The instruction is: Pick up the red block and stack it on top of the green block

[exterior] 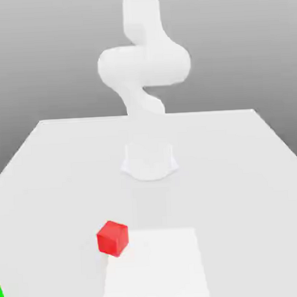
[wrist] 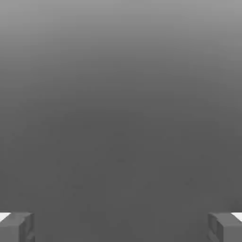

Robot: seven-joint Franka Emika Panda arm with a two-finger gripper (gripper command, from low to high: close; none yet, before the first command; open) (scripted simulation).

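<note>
Two fingers [wrist: 19, 228] spread wide, nothing between them; red block [exterior: 113, 238] sits corner-forward on the bench [exterior: 238, 171]; green block [exterior: 1, 293] cut off at the frame edge.

Green block [exterior: 1, 293] cut by edge

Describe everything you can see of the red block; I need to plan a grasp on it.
The red block is a small bright red cube with plain, matte, unmarked faces. In the exterior view it rests flat on the white table, turned so one vertical edge faces the camera, with its top and two side faces showing. It sits in front of the arm's base, just off the upper left corner of a brighter square patch on the tabletop. Nothing but the table touches it.
</note>
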